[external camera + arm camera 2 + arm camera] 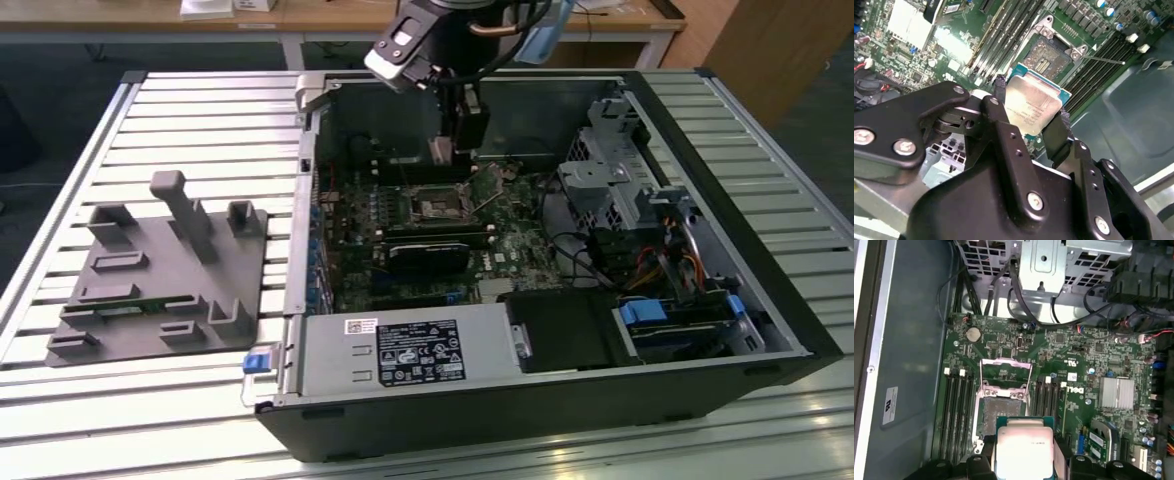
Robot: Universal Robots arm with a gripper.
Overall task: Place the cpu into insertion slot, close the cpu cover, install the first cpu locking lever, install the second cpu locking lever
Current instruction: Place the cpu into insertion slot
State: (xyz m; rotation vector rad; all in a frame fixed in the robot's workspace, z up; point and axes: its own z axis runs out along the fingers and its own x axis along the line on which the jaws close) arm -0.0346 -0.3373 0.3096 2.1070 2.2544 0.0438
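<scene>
My gripper hangs inside the open computer case, above the motherboard, shut on the cpu. The cpu is a flat silver-grey square chip on a green base, clamped by its edges between the two black fingers. It floats above the board, a little short of the insertion slot, whose dark centre lies bare. The cpu cover, a thin metal frame, stands flipped up from the slot's far edge. A thin locking lever sticks out beside the insertion slot. In the exterior view the insertion slot lies below the gripper.
Memory slots flank the socket on both sides. A long black card lies nearer the power supply. Drive cage and cables fill the exterior view's right. A grey fixture plate sits on the slatted table outside the case.
</scene>
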